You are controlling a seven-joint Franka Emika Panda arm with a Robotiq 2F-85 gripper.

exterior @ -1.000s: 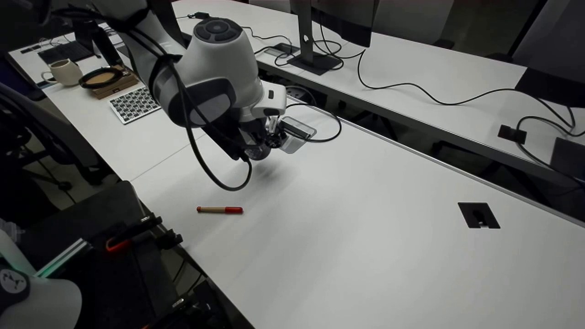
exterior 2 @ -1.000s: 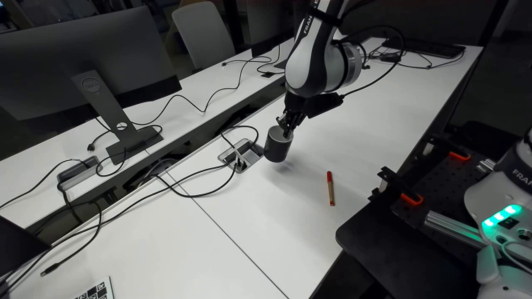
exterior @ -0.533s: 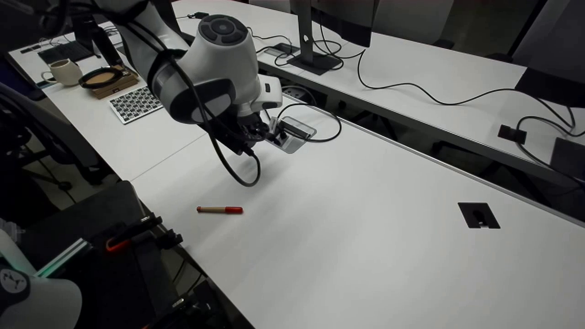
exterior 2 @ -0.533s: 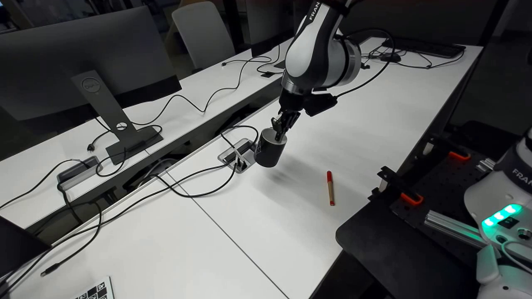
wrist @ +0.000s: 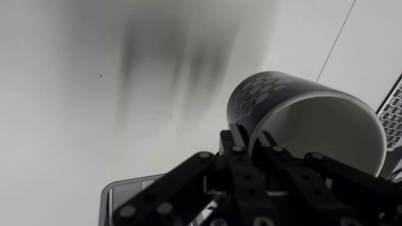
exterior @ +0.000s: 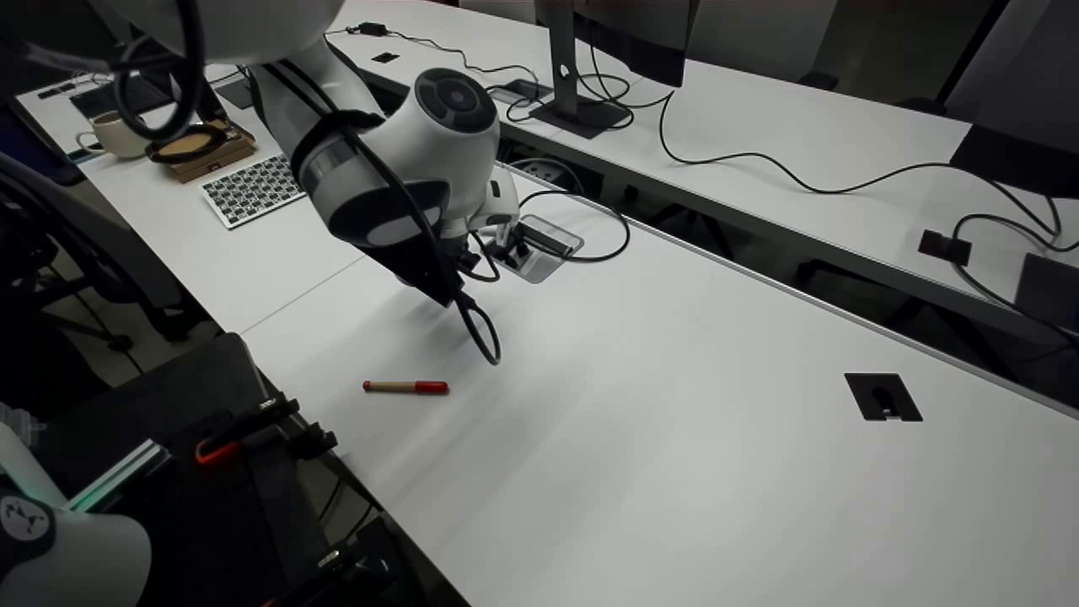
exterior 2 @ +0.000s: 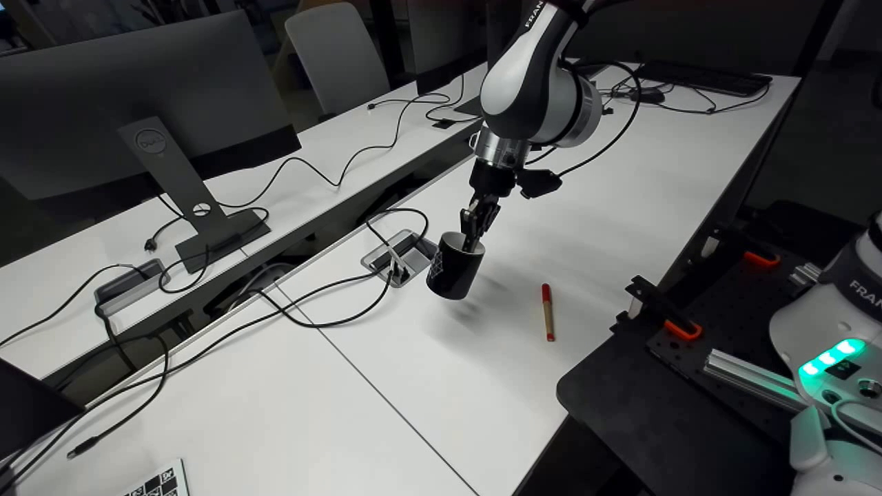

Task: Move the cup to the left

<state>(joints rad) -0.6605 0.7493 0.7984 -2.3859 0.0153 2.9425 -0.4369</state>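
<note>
The cup [exterior 2: 451, 275], a small black mug with a white pattern and pale inside, hangs tilted a little above the table [exterior 2: 386, 331] in an exterior view. In the wrist view the cup [wrist: 276, 91] shows its open mouth on the right. My gripper [wrist: 250, 133] is shut on the cup's wall, with one finger [wrist: 235, 138] outside and the other inside the rim. The gripper [exterior 2: 471, 241] comes from above in an exterior view. Elsewhere the arm [exterior: 413, 185] hides the fingertips and nearly all of the cup. The handle does not show.
A red and tan pen [exterior: 405, 387] lies on the table, also seen in an exterior view [exterior 2: 548, 313]. A socket box [exterior 2: 413, 256] with black cables is close behind the cup. A keyboard [exterior: 253, 190], a beige mug [exterior: 125, 139] and a cardboard box [exterior: 211, 160] stand farther along the table.
The gripper has carried the cup a little way over the table, still beside the socket box, and the cup has turned so that its pattern shows. The pen has not moved.
</note>
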